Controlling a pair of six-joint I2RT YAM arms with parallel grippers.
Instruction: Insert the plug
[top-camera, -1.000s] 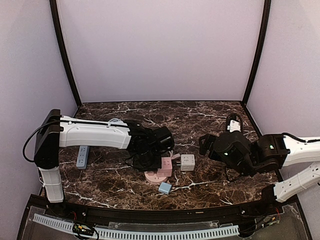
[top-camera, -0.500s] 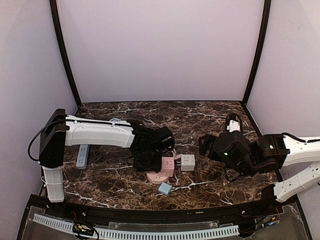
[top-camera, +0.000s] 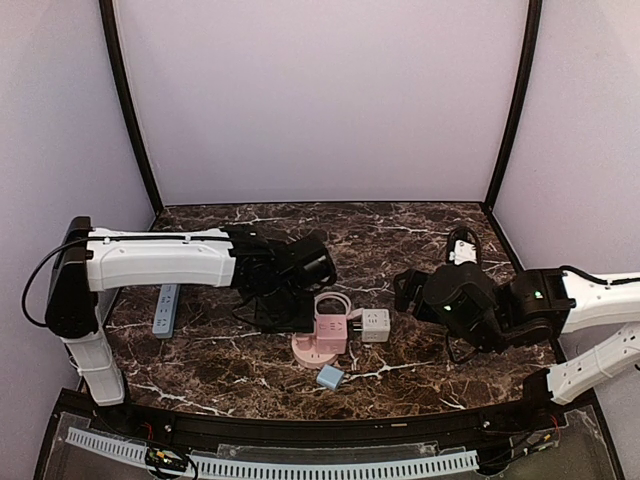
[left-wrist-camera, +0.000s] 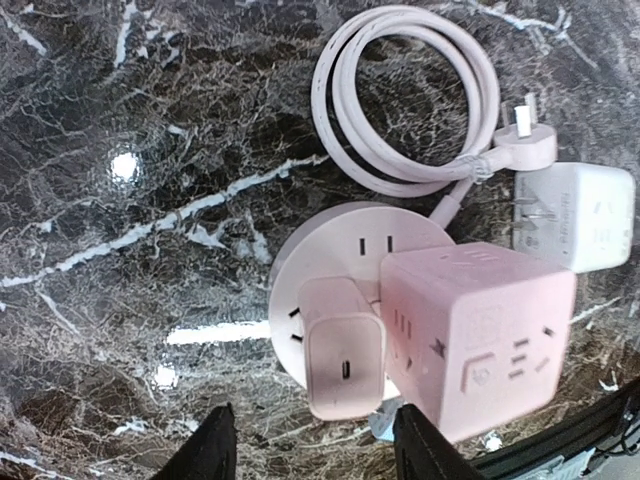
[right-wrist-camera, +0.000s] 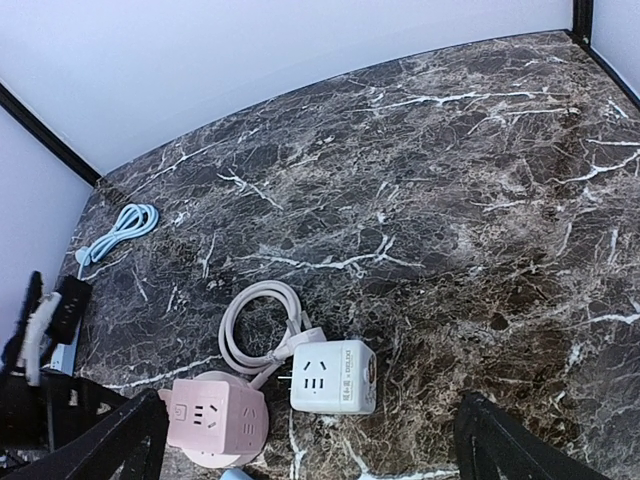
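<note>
**Spotter A:** Your left gripper (left-wrist-camera: 320, 450) hangs over the marble table (left-wrist-camera: 110, 300). Its fingers (left-wrist-camera: 212, 452) are spread and there is nothing between them, so you hold nothing on that side.

**Spotter B:** Agreed. Just past that gap you have the small pink charger block (left-wrist-camera: 342, 352), which stands on the round pink socket base (left-wrist-camera: 335, 235).

**Spotter A:** The pink cube plug (left-wrist-camera: 480, 335) sits on that same base, right against the block. You cannot tell from here whether its pins are fully home.

**Spotter B:** Further out, the white cube adapter (left-wrist-camera: 590, 212) lies just beside the pink cube with its metal pins bare. The coiled pink cable (left-wrist-camera: 400, 90) lies beyond the base. Its plug head (left-wrist-camera: 527, 150) rests next to the white cube, prongs in the open air.

**Spotter A:** Your right gripper (right-wrist-camera: 315, 450) is spread wide and empty. It faces the cluster from the right, well apart from it.

**Spotter B:** On the outskirts, a small blue adapter (top-camera: 330, 377) lies near the base on the side toward you. A blue cable (right-wrist-camera: 115, 228) is curled toward the far left. A light blue power strip (top-camera: 165, 311) lies by the left wall, under your left arm.
</note>
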